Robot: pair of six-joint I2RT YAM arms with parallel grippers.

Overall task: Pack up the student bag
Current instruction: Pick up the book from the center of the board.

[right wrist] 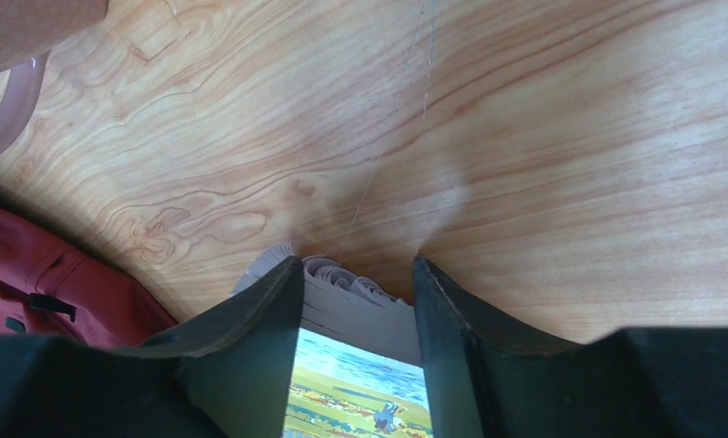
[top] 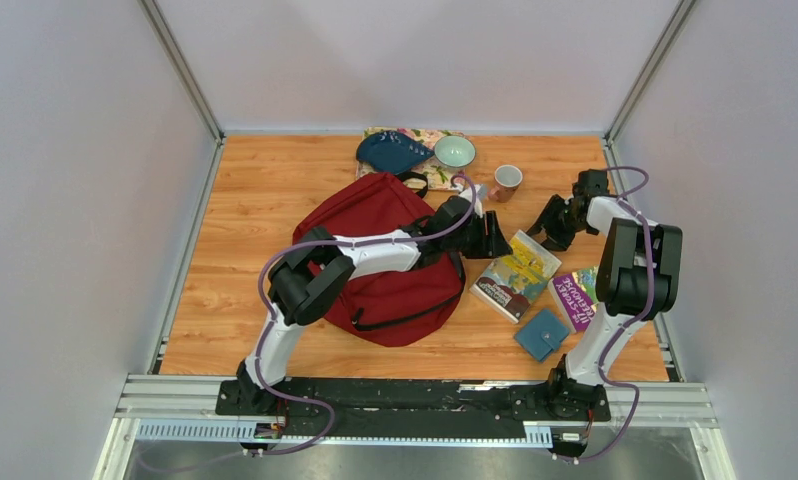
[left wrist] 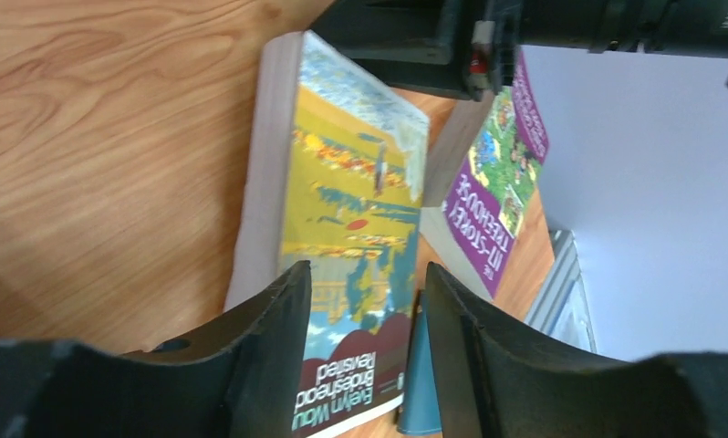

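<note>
The dark red student bag [top: 370, 225] lies mid-table with my left arm stretched over it; it also shows in the right wrist view [right wrist: 41, 283]. A yellow-and-blue paperback [top: 516, 274] lies flat to its right. My left gripper [top: 495, 240] is open and empty, just off the book's left edge. In the left wrist view the book [left wrist: 351, 182] shows beyond the left gripper [left wrist: 368, 274]. My right gripper [top: 548, 228] is open at the book's far right corner. In the right wrist view the right gripper [right wrist: 358, 265] straddles the book's [right wrist: 360, 392] curled page edge.
A purple book [top: 575, 295] and a small blue wallet [top: 541, 334] lie right of the paperback. A pink cup [top: 506, 181], a pale green bowl [top: 454, 151] and a blue pouch [top: 390, 152] on a floral mat [top: 437, 175] sit at the back. Grey walls close in both sides.
</note>
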